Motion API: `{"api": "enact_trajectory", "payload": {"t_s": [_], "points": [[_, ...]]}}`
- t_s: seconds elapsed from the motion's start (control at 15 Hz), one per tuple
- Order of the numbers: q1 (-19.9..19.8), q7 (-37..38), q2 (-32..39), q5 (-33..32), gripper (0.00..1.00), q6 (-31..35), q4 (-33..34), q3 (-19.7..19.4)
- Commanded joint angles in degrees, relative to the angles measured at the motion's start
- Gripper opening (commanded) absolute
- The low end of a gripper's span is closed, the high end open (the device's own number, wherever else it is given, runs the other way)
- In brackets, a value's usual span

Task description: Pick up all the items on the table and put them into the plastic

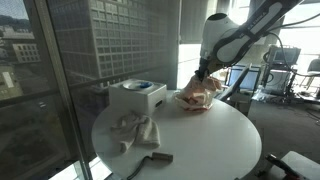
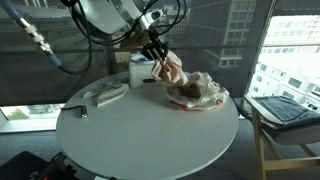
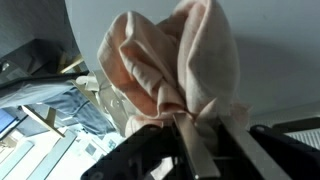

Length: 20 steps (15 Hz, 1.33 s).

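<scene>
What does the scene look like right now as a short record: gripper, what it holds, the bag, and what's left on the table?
gripper: shut on the pale pink cloth
pale pink cloth: bunched, hanging from the gripper at the near edge of the plastic bag; contact with the bag unclear
plastic bag: crumpled on the table, beside the white box
left on table: whitish cloth, short dark rod
</scene>
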Motion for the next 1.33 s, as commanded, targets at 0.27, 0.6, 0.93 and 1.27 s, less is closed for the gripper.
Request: {"api": "enact_trajectory", "payload": {"t_s": [0.27, 0.6, 0.93, 1.27], "points": [[-7.4, -3.3, 11.8, 3.5, 0.14, -6.4, 13.8, 4.5], [-9.1, -11.0, 20.6, 9.6, 0.14, -6.3, 24.2, 4.2], [-11.4, -20.5, 30.0, 17.5, 0.14, -4.6, 33.5, 5.3], [-14.1, -26.7, 39.2, 23.6, 0.14, -3.0, 40.7, 6.8]]}}
